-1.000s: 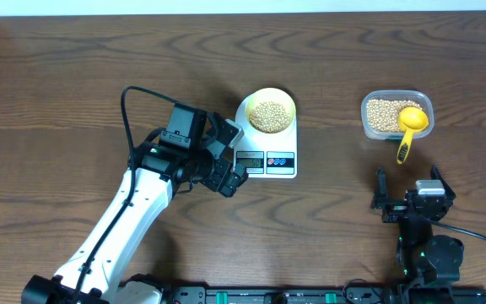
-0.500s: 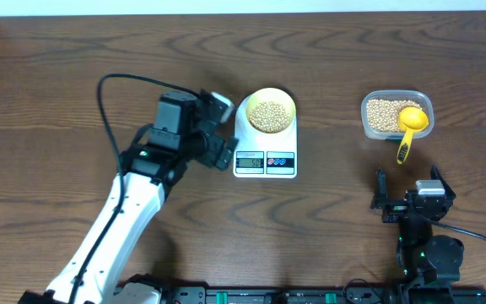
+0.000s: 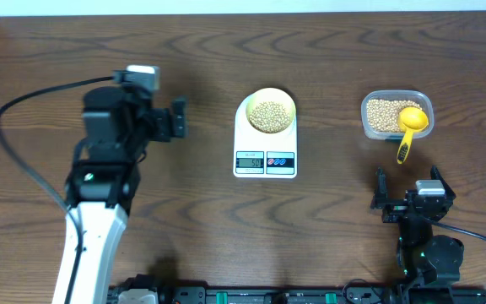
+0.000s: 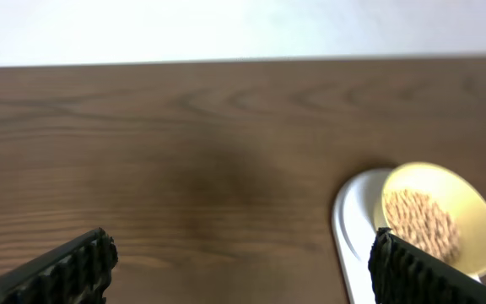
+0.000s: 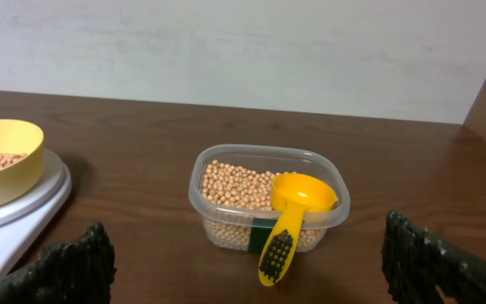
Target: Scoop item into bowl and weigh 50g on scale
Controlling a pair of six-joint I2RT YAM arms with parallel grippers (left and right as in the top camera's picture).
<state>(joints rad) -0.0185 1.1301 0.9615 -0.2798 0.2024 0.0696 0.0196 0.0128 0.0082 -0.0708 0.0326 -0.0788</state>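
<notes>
The left gripper (image 3: pixel 174 121) hung with jaws wide apart and nothing in them, well to the left of the scale (image 3: pixel 265 156), its fingers pointing toward the table's far edge. The bowl (image 3: pixel 289 103) sat on the scale's far end, holding a shallow heap of beans (image 3: pixel 269 116); the display was too small to read. Further right, the clear tub (image 3: pixel 366 118) held more beans and the yellow scoop (image 3: pixel 410 125), whose handle leaned over the near wall, pointing toward the right gripper (image 3: pixel 408 187). That gripper, also spread wide and empty, was much the nearer, so any top-up would likely fall to it.
</notes>
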